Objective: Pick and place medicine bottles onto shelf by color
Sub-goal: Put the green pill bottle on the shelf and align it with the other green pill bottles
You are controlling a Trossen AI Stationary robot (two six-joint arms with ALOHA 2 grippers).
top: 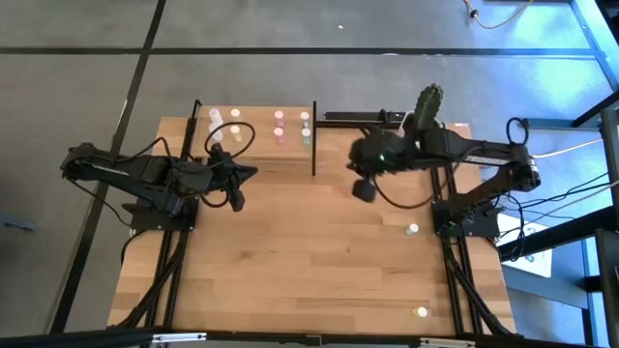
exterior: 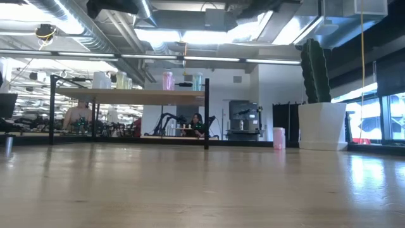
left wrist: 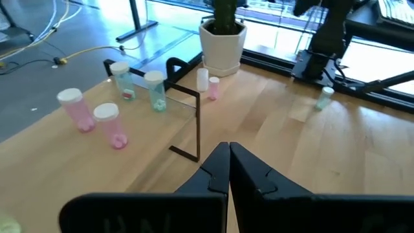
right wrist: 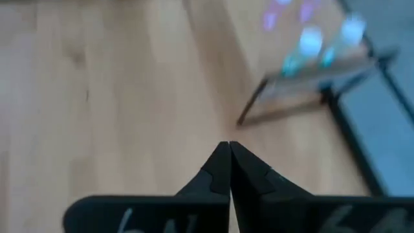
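From above I am seeing bottles [top: 279, 127] standing on the shelf [top: 253, 155] and two [top: 413, 230] loose on the table, while both wrist views are showing my left gripper [left wrist: 229, 151] and right gripper [right wrist: 229, 150] pinched closed, empty.

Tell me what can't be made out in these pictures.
- Low view: neither gripper shows whole; both are cut off by the top of the frame.
- Right wrist view: the shelf bottles are blurred.
- Left wrist view: the pale bottle near the right arm's base is too small to tell its colour.
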